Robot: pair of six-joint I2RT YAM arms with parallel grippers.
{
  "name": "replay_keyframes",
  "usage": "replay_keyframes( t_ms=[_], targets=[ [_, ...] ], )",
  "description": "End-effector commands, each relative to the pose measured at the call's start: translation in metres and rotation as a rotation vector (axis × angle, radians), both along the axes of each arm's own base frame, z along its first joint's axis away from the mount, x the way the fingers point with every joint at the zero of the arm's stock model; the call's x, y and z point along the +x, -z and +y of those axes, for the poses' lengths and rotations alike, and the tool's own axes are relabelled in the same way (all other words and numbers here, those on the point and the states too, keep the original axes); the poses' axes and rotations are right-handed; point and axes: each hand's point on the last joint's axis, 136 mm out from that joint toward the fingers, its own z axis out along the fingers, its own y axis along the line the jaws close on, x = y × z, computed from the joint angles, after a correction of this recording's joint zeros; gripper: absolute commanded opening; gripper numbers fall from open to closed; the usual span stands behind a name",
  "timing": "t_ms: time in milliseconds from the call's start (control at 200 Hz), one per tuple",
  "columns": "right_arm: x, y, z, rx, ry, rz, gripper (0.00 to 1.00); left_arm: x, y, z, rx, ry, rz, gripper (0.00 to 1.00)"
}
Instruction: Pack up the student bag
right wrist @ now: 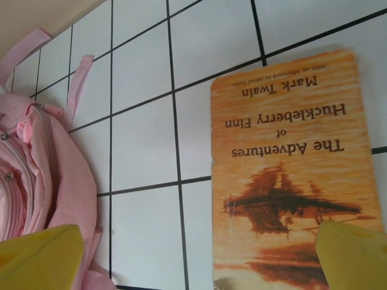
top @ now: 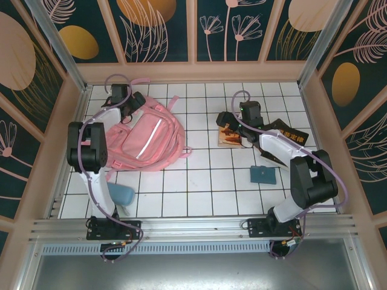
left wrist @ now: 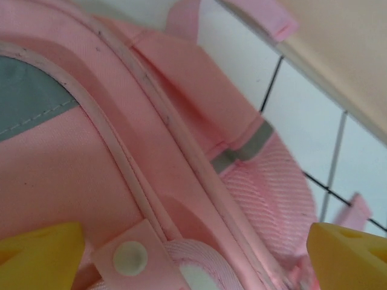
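Note:
The pink student bag [top: 151,136] lies flat on the white tiled floor at the back left, its white stripe facing up. My left gripper [top: 130,103] hovers open at the bag's top end. In the left wrist view its yellow fingertips [left wrist: 37,254] stand wide apart over pink fabric [left wrist: 181,139] and a snap tab [left wrist: 130,257], with nothing held. My right gripper [top: 233,124] is open above an orange Huckleberry Finn book [right wrist: 290,169], which lies flat on the tiles with the bag's edge [right wrist: 36,175] to its left. The right fingertips [right wrist: 354,254] grasp nothing.
A black book [top: 290,136] lies right of the orange book [top: 230,138]. A small blue notebook [top: 263,175] sits in front of them. A light blue case [top: 121,194] rests near the left arm's base. Peach-framed dark teal walls [top: 193,72] enclose the floor on three sides.

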Motion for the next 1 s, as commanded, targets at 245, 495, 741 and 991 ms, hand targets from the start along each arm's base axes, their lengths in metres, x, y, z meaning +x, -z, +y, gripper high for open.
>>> replay_keyframes(
  t_ms=[245, 495, 741, 991],
  targets=[
    [-0.013, 0.006, -0.002, -0.025, 0.089, 0.057, 0.99, -0.006, 0.052, -0.136, -0.028, 0.383, 0.142, 0.94],
    [-0.026, 0.013, 0.010, 0.034, 0.028, 0.088, 0.99, -0.056, 0.057, -0.215, 0.034, 0.669, 0.166, 0.92],
    [-0.027, 0.033, 0.041, 0.123, -0.079, 0.165, 0.83, -0.079, -0.005, -0.240, 0.029, 0.774, 0.054, 0.89],
    [-0.034, 0.054, 0.064, 0.132, -0.170, 0.238, 0.62, -0.088, -0.079, -0.195, 0.060, 0.503, -0.041, 0.90]
  ],
)
